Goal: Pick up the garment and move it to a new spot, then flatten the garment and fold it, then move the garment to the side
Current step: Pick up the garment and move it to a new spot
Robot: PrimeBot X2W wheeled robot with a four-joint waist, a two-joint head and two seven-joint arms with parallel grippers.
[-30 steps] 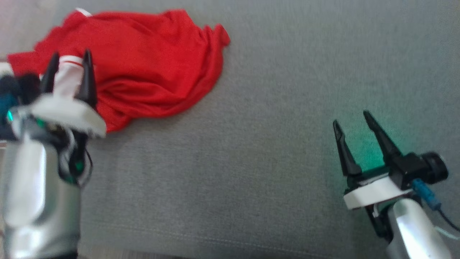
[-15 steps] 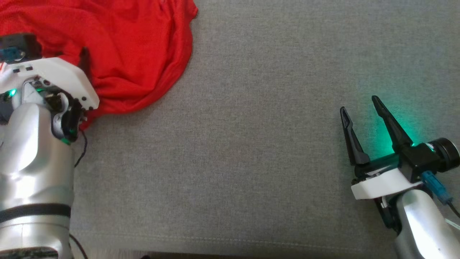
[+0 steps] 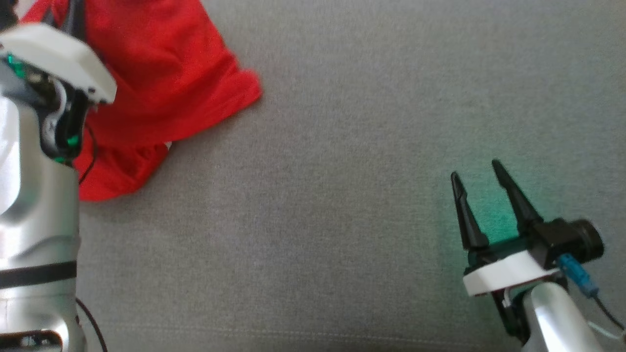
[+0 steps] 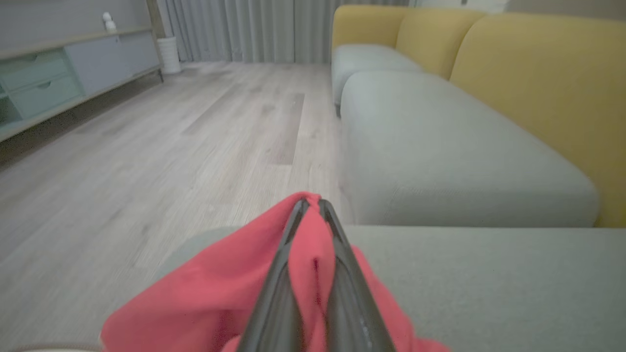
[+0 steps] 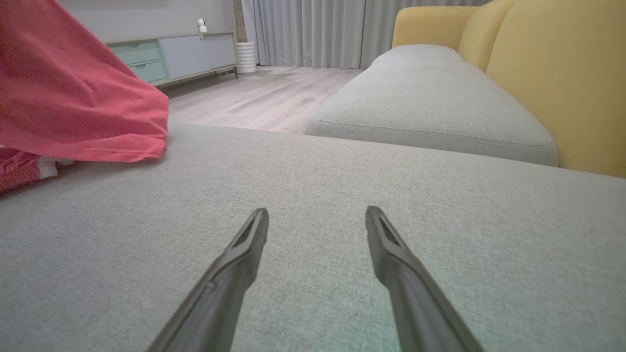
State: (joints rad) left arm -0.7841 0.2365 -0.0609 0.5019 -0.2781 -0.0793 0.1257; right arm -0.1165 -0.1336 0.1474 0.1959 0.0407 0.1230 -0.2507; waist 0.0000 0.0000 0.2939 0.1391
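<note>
Two grippers work over a grey cushion (image 3: 342, 205). We see the left gripper (image 4: 309, 204) pinched tight on a fold of the red garment (image 3: 166, 78), which lies bunched at the cushion's left edge, partly raised off the surface. We judge that this grip serves the lift to a new spot. The right gripper (image 3: 475, 170) hovers spread wide and empty, well apart, presumably free for flattening. We read no label or writing.
</note>
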